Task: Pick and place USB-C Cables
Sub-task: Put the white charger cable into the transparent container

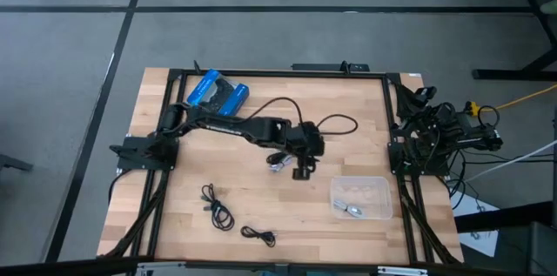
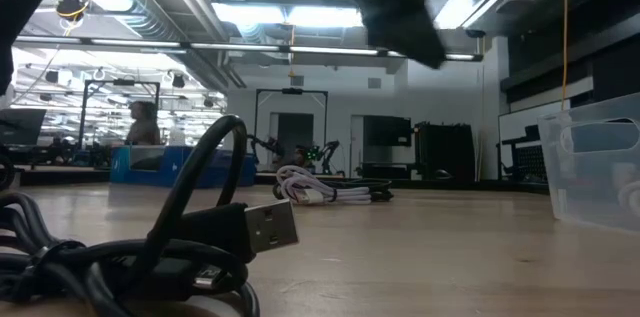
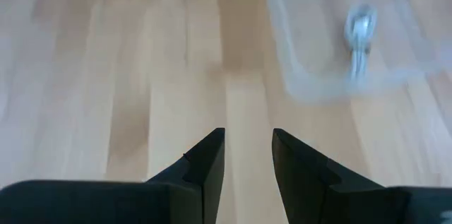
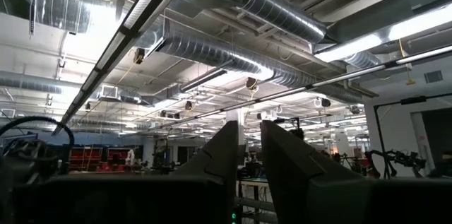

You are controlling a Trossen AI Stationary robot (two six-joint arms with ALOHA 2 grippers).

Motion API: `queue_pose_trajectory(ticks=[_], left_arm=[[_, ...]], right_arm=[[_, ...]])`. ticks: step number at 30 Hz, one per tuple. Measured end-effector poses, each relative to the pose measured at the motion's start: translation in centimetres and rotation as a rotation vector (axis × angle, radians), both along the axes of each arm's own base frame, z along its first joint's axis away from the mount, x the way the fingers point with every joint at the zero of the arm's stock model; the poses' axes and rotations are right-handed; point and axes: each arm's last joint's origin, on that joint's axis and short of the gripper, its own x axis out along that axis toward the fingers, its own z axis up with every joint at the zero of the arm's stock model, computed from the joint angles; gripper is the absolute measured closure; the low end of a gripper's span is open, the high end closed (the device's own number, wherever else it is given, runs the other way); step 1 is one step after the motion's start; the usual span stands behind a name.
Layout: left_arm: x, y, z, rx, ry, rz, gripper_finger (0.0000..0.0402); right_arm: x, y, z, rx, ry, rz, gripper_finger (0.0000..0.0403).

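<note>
The left gripper [image 1: 302,171] hovers with empty, slightly parted fingers [image 3: 205,164] between the silvery cable [image 1: 278,161] on the table and the clear tray [image 1: 383,213], which holds another [image 3: 358,34]. Two black cables [image 1: 218,209] lie near the front edge. A descent could snag loose coils; the right gripper [image 4: 244,157], parked aside, looks nearly closed

The high camera is looking straight down on the whole table [image 1: 261,189], while the low one is sitting at tabletop level, close behind a black cable [image 2: 150,247], facing the room. The left wrist camera is looking down at the tray [image 3: 311,86], also seen from above; the right wrist camera is facing the ceiling.
</note>
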Motion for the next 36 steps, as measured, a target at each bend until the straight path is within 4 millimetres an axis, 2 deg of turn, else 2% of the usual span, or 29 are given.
queue_pose_trajectory(ticks=[5,10,19,23,29,36], left_arm=[[-2.2,1.0,0.2,-0.020,0.188,0.052,0.0289],[-3.5,1.8,-0.4,-0.061,0.334,0.134,0.0289],[-4.0,1.9,-0.7,-0.086,0.388,0.171,0.0289],[-4.4,1.3,-0.8,-0.119,0.429,0.222,0.0289],[-5.1,-0.6,-1.1,-0.162,0.500,0.290,0.0289],[-4.7,-3.1,-1.5,-0.217,0.451,0.368,0.0289]], right_arm=[[0.1,0.0,0.0,-0.002,0.007,0.000,0.0334],[0.1,0.0,-0.1,-0.003,0.015,0.001,0.0334],[0.1,0.0,-0.1,-0.004,0.018,0.001,0.0334],[0.2,0.0,-0.1,-0.005,0.025,0.001,0.0334],[0.4,0.1,-0.3,-0.010,0.054,0.001,0.0334],[0.4,0.1,-0.4,-0.012,0.060,0.001,0.0334]])
